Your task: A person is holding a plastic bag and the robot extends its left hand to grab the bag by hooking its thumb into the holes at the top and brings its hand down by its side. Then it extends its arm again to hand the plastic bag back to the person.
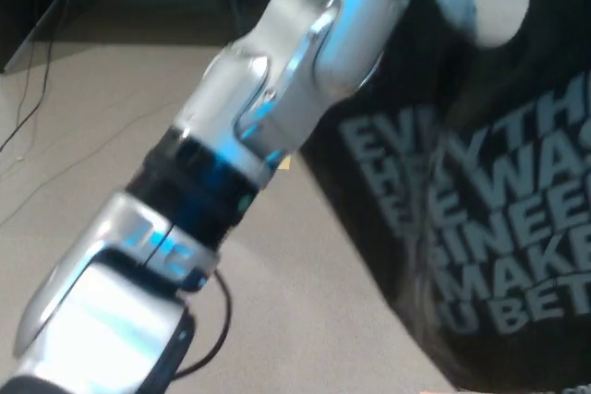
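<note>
- The robot's left arm (268, 108) reaches up and away across the head view, silver forearm shells and a black joint band filling the picture's middle, blue light glinting off the casing.
- The left hand itself runs into the dark at the top of the picture, just where the black plastic bag (480, 209) begins; whether its fingers are spread, pressed together or hooked through the bag's holes cannot be told from here.
- The bag hangs to the far side of that arm and just below where the hand should be, its pale printed lettering blurred, its lower edge dropping out of the picture.
- A pale rounded patch (482, 5) shows near the bag's top; what it is cannot be made out.
- No right hand shows, and no person's hand can be made out for certain.
- Judged from the raised, outstretched arm with the bag at its end, the step in hand is the left hand opening to let go of the bag.
- The next move calls for a steady wrist at the bag's handle holes: a thumb slipped cleanly out.
- Bare tan floor (102, 136) and a thin dark cable (28, 99) lie below the arm.
</note>
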### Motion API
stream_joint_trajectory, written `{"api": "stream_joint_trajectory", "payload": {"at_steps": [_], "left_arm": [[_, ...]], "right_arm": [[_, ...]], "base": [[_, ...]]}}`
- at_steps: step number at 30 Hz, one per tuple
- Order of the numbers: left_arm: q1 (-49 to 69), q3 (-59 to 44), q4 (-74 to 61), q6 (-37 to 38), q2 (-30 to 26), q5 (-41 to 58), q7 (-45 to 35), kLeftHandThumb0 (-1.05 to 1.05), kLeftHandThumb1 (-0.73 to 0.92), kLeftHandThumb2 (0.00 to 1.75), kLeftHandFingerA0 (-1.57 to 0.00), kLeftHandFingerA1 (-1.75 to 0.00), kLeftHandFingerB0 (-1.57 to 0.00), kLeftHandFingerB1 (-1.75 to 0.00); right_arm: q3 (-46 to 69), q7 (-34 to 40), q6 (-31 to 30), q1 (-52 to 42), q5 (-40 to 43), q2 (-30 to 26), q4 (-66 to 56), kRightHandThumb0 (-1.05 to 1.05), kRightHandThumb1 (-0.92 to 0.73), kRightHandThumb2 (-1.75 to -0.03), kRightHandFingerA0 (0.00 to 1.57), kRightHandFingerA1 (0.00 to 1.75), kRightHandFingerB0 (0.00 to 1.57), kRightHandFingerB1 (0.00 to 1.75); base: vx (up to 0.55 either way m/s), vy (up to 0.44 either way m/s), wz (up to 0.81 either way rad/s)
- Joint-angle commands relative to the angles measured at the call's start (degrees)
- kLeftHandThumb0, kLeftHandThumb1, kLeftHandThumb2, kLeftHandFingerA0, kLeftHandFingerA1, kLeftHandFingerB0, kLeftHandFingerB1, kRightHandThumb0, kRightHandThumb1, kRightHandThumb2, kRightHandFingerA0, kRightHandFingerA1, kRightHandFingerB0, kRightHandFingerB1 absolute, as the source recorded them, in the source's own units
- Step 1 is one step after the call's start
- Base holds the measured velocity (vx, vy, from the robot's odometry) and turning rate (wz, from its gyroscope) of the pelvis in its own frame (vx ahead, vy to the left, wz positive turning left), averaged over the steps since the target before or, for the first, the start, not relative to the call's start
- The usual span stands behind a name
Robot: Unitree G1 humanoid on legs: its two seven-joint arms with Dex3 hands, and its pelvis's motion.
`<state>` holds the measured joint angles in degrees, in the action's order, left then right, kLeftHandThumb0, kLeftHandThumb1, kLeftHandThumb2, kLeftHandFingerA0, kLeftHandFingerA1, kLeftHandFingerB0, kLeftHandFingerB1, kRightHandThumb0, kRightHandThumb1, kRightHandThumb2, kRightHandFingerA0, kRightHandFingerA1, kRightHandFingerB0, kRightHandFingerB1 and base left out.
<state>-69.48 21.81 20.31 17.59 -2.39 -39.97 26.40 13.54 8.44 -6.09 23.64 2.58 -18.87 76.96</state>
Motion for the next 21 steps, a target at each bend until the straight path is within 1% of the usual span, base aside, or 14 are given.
{"api": "stream_joint_trajectory", "payload": {"at_steps": [1,2,3,4,7,8,12,14,19,21], "left_arm": [[12.95,-0.91,-12.42,-4.46,-6.34,1.1,-12.71,-0.95,0.59,0.6,0.0,-0.05,0.0,0.0],[15.19,-1.43,-13.6,-3.32,-7.51,1.26,-12.13,-0.94,0.56,0.63,0.0,-0.08,0.0,0.0],[21.44,-2.24,-18.18,-2.36,-10.1,0.18,-11.38,-0.93,0.57,0.57,0.0,0.0,0.0,0.0],[22.68,-2.26,-19.36,-2.57,-10.32,-0.03,-11.61,-0.93,0.57,0.57,0.0,0.0,0.0,0.0],[30.65,-3.84,-24.34,-0.61,-13.56,0.07,-11.04,-0.93,0.58,0.58,0.0,0.0,0.0,0.0],[32.74,-4.25,-25.39,0.16,-14.22,1.11,-11.33,-0.85,0.47,0.88,0.0,0.0,0.0,-0.07],[40.53,-5.51,-28.48,3.06,-16.77,2.02,-10.19,-0.86,0.48,0.89,0.0,0.0,0.0,-0.06],[43.45,-6.2,-29.65,3.94,-17.8,2.37,-10.06,-0.86,0.48,0.89,0.0,0.0,0.0,-0.06],[50.26,-7.14,-33.16,4.58,-19.28,0.39,-9.86,-0.88,0.5,0.9,0.0,0.0,0.0,-0.05],[53.28,-7.45,-35.1,4.01,-19.47,0.48,-10.91,-0.88,0.49,0.9,0.0,0.0,0.0,-0.09]], "right_arm": [[-0.89,-0.79,-0.07,-1.74,-1.65,-0.55,0.14,-0.53,-0.64,-0.63,0.16,0.33,0.06,0.2],[-0.73,-0.8,-0.19,-1.71,-1.45,-0.56,0.14,-0.32,-0.5,-1.01,0.0,0.48,0.0,0.49],[-1.05,-0.99,-0.11,-2.59,-1.69,-0.71,0.17,-0.32,-0.51,-1.01,0.0,0.48,0.0,0.49],[-1.14,-1.06,-0.05,-2.99,-1.76,-0.7,0.18,-0.32,-0.51,-1.01,0.0,0.48,0.0,0.49],[-2.69,-1.19,0.29,-4.01,-3.09,-0.64,0.21,-0.32,-0.51,-1.02,0.0,0.48,0.0,0.49],[-2.7,-1.26,0.5,-4.39,-2.99,-0.55,0.2,-0.32,-0.51,-1.01,0.0,0.48,0.0,0.48],[-1.69,-1.17,0.7,-6.25,-1.61,-0.14,0.22,-0.32,-0.5,-1.01,0.0,0.48,0.0,0.49],[-3.51,-1.02,0.26,-6.81,-3.37,-0.27,0.22,-0.33,-0.5,-1.01,0.0,0.48,0.0,0.49],[-2.99,-0.88,0.7,-8.58,-2.48,-0.22,0.06,-0.32,-0.51,-1.01,0.0,0.48,0.0,0.48],[-2.14,-0.94,0.66,-8.72,-1.78,-0.24,-0.05,-0.31,-0.51,-1.01,0.0,0.47,0.0,0.49]], "base": [[0.0,0.0,0.0],[0.0,0.0,0.0],[0.0,0.0,0.0],[0.0,0.0,0.0],[0.0,0.0,0.0],[0.0,0.0,0.0],[0.0,0.0,0.0],[0.0,0.0,0.0],[0.0,0.0,0.0],[0.0,0.0,0.0]]}}
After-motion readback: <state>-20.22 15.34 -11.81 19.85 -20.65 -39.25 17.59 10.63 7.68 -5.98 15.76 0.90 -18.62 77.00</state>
